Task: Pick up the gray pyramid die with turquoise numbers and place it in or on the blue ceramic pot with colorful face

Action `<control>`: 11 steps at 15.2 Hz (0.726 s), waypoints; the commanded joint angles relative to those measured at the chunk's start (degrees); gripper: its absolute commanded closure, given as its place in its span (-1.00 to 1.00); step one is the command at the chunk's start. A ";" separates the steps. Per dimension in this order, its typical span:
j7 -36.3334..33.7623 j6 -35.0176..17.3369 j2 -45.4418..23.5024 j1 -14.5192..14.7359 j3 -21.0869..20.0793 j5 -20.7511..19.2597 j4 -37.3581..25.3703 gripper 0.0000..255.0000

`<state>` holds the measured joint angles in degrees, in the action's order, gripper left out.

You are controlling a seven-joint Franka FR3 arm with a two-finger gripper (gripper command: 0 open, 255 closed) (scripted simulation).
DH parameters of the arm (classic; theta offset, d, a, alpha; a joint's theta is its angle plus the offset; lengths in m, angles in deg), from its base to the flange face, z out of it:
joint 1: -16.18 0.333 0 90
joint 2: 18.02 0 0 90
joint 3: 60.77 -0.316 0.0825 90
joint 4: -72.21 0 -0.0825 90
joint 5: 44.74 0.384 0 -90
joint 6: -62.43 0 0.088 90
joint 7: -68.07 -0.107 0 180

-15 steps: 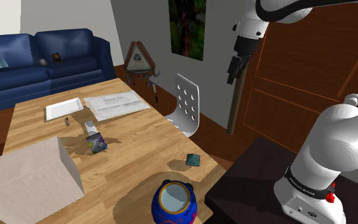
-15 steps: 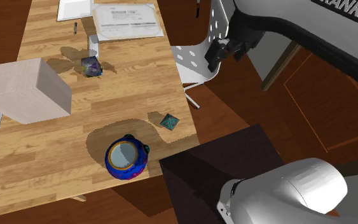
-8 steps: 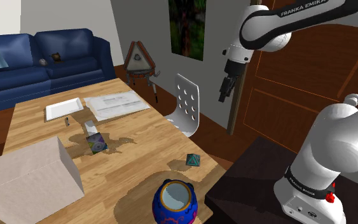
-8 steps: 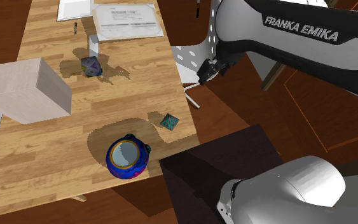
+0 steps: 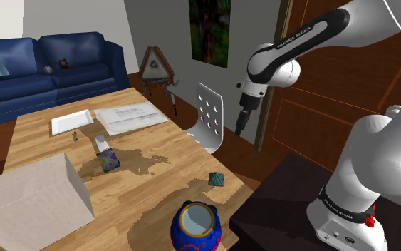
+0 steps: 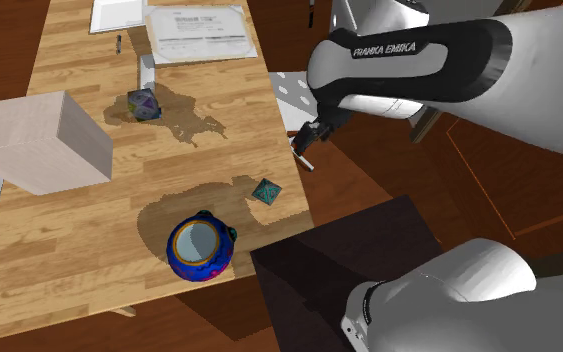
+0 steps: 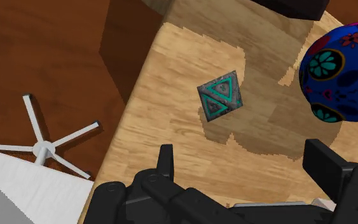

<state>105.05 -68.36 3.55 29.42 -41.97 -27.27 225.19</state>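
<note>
A wooden table stands before a blue sofa. The die lies at the table's edge, near the pot but apart from it. The gripper hangs well above, fingers spread, holding nothing. By my judgement, the grasp, lift and placement are not yet done.

Table wood grain, matt; pot glossy, smooth; die dull grey, rough-ish; gripper matt blk.
</note>
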 commanded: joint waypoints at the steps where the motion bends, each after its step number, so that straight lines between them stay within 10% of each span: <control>1: 4.89 -2.77 -4.45 2.50 1.70 4.22 -0.12 -1.00; 11: 34.57 -6.23 -30.49 10.09 2.23 34.39 -7.54 -1.00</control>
<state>136.11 -74.58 -24.39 39.35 -39.16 3.69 218.23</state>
